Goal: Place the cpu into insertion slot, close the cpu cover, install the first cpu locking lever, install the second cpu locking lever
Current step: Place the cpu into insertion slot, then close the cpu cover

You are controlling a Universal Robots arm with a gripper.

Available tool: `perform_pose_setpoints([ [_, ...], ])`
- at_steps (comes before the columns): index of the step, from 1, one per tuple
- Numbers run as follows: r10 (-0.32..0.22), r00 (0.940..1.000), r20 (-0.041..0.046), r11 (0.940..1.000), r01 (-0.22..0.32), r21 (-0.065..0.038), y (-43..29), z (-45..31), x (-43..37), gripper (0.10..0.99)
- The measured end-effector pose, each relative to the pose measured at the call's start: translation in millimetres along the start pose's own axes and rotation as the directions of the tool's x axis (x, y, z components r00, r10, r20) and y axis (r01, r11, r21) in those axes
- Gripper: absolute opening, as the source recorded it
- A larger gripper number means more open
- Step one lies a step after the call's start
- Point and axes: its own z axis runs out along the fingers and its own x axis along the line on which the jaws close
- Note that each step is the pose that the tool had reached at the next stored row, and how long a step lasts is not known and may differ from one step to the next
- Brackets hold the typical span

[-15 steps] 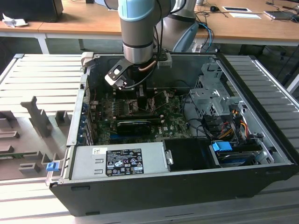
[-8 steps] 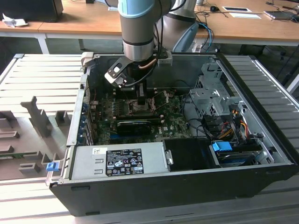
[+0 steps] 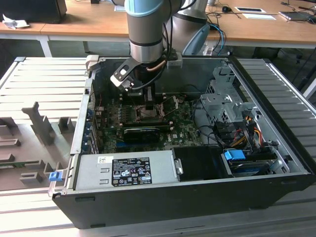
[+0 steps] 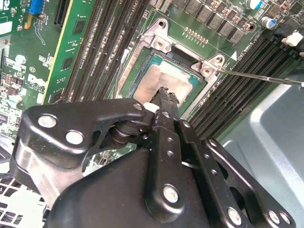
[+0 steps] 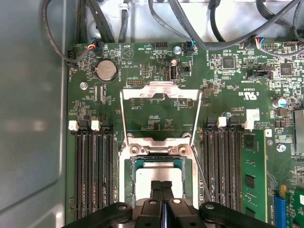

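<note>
Touching the cpu [image 5: 158, 174] in the insertion slot [image 5: 127, 190], the claw [image 5: 162, 183] is pressed together

print on the power supply's label [image 3: 132, 171] and the green board [image 5: 142, 66] is unreadable

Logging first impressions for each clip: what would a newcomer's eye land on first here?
The arm reaching down into the open case in the exterior view. In both wrist views, the shut tool is poised tip-down over the pale cpu, which sits in the slot with the cover standing open.
</note>
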Motion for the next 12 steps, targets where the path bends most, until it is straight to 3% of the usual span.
perform_pose_setpoints([
  [4,0.000,1.0000,-0.0002,1.0000,0.000,0.000,0.2,-0.8,0.0,0.106],
  [6,0.000,1.0000,0.0003,0.9998,0.000,0.021,10.0,-0.1,0.1,0.106],
  [7,0.000,1.0000,-0.0004,0.9998,0.000,0.022,10.0,-0.3,0.1,0.106],
  [12,0.000,1.0000,-0.0012,0.9997,0.000,0.024,11.6,-19.6,0.4,0.106],
])
